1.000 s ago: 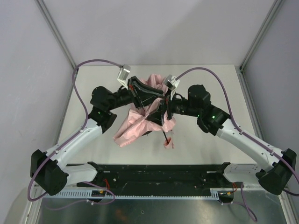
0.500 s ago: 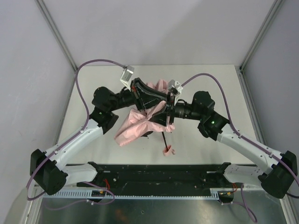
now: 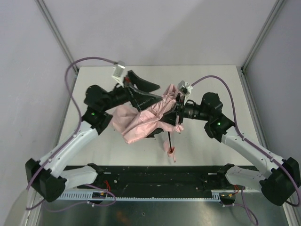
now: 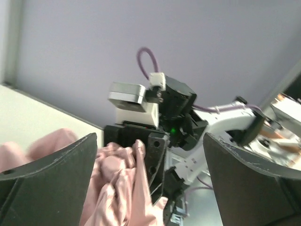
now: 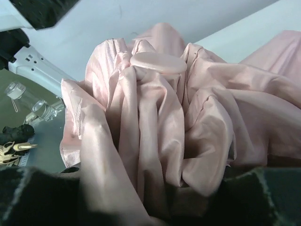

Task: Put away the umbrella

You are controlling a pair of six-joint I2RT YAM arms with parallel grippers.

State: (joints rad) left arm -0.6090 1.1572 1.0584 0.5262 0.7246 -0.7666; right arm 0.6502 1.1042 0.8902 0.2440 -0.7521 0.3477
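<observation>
Pale surface (image 3: 221, 84) boxed by grey walls (image 3: 141, 28). At centre, pink umbrella (image 3: 143, 122), handle (image 3: 170, 151) toward 6 o'clock. Right claw (image 3: 174, 107) clamped on it; left claw (image 3: 157, 92) at 11 o'clock, spread wide, empty. Only from right wrist: round cap (image 5: 158, 62) atop folds.

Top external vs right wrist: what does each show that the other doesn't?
Only top external: both arms, the left gripper open, and the umbrella's black shaft and pink handle pointing toward the near edge of the table.
Only right wrist: the round cap at the canopy's tip, plus close-up detail of the folds.
Both: the pink canopy bunched at the right gripper, which is closed on it.
</observation>
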